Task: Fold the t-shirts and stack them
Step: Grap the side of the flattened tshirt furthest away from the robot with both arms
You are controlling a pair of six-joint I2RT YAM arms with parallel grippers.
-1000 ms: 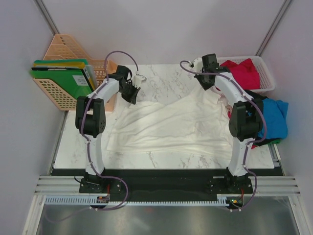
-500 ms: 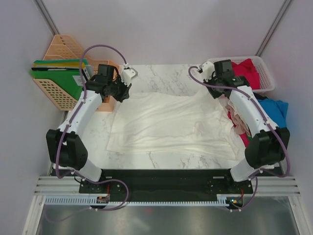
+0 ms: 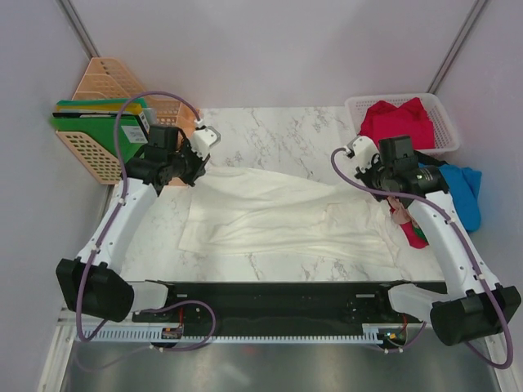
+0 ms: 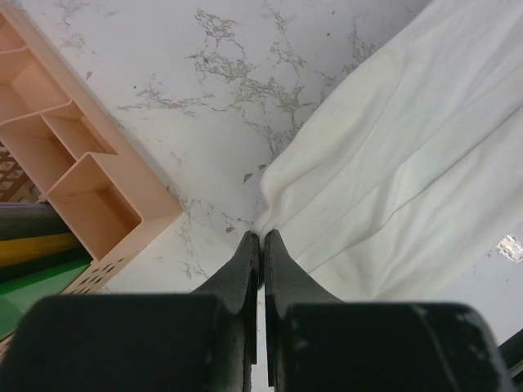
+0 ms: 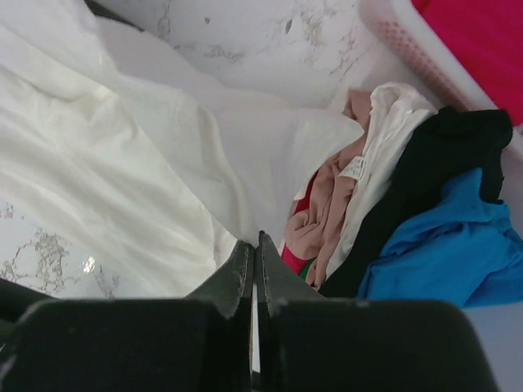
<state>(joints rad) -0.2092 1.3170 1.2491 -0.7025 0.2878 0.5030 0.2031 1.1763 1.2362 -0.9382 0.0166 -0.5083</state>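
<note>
A large white t-shirt (image 3: 278,214) lies spread across the marble table (image 3: 270,131). My left gripper (image 3: 194,166) is shut on its far left corner; in the left wrist view the cloth (image 4: 392,163) bunches into the tips of the gripper (image 4: 261,237). My right gripper (image 3: 372,174) is shut on the shirt's far right edge, where a fold (image 5: 245,163) runs into the closed gripper (image 5: 256,241). A heap of other t-shirts lies at the right: pale beige (image 5: 327,212), black (image 5: 445,151) and bright blue (image 5: 445,249). A red one (image 3: 399,122) fills the basket.
A peach file rack (image 3: 102,155) with green folders (image 3: 94,131) stands at the far left, close to my left gripper; its compartments (image 4: 78,180) show in the left wrist view. A white mesh basket (image 3: 448,122) stands at the far right.
Both grippers have come nearer and further apart, still shut on the white shirt. Its far edge has been drawn out flatter and straighter between them.
</note>
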